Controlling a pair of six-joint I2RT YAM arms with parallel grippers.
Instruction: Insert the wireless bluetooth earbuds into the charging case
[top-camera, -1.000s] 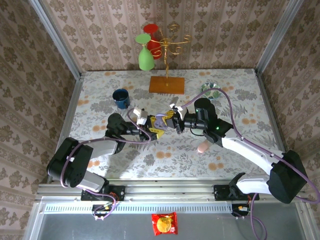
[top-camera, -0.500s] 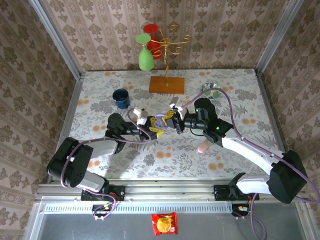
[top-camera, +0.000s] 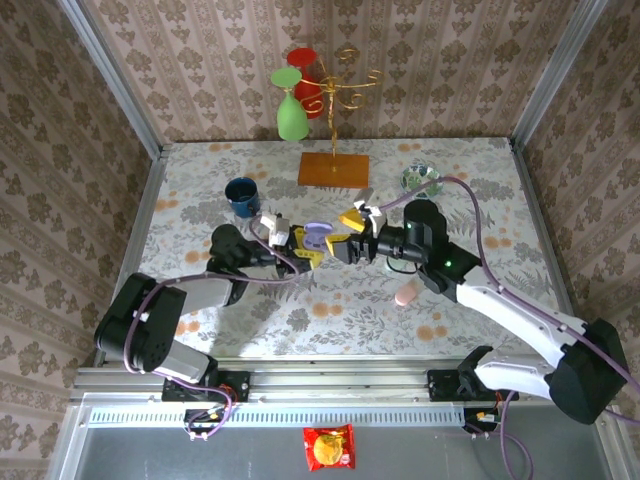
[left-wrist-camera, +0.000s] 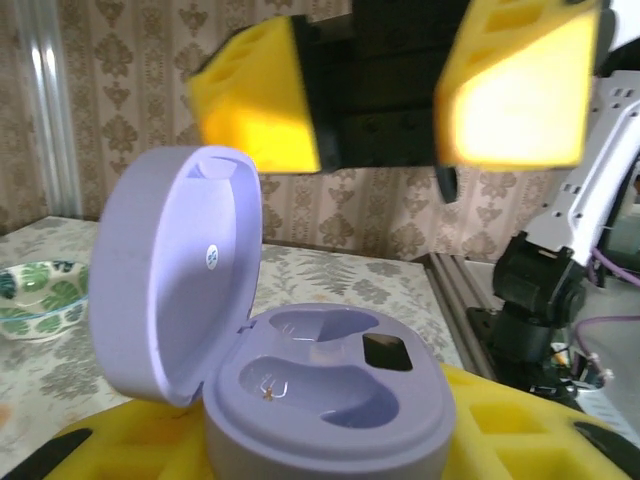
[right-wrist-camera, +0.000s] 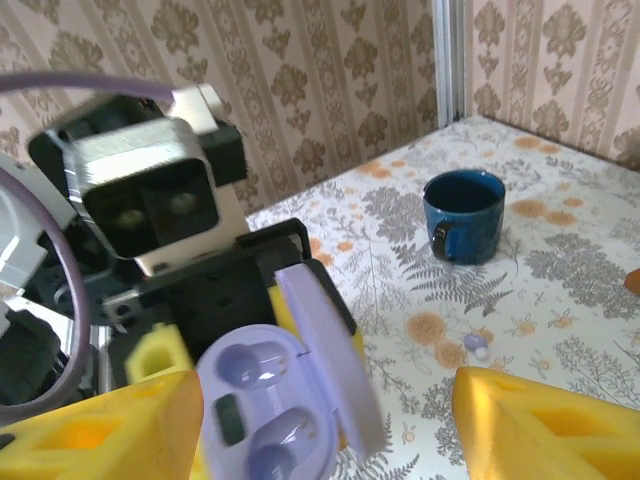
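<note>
Top external: my left fingers (top-camera: 308, 258) are clamped on the lilac egg-shaped plastic charging case (top-camera: 318, 236), and my right fingers (top-camera: 351, 218) stand apart just beside it. Left wrist: the case sits open, its lid hinged up at the left. Right wrist: I see tiny lilac and whitish earbuds (right-wrist-camera: 475, 346) lying on the floral bench (right-wrist-camera: 560, 290) near a dark blue ceramic mug (right-wrist-camera: 462, 215).

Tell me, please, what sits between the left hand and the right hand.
An open lilac case sits there, gripped by the left hand, while the right hand faces it with its fingers apart. The top view shows this.
</note>
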